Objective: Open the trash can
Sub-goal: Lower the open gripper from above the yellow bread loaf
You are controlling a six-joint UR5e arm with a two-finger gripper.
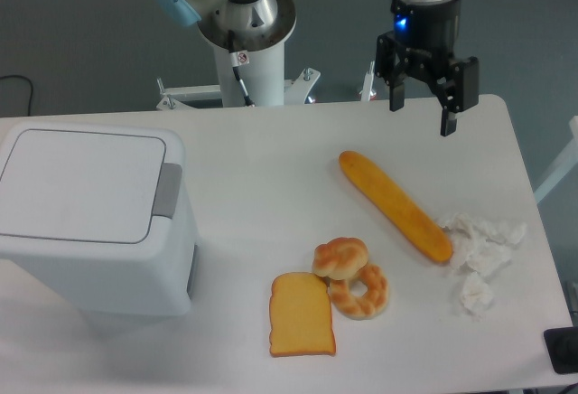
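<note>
While its lid lies flat, trash can (95, 218) stays closed.

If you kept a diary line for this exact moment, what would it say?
gripper: open, empty, above table's far edge | trash can: lid shut, untouched | stage: approach just begun

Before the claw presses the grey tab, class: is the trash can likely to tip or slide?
Tipping looks unlikely: the trash can is wide, boxy and sits flat on the table. It may slide a little, since it seems to be light plastic on a smooth top. The grey tab sits at the lid's edge, so a downward press should mostly load the body.
</note>
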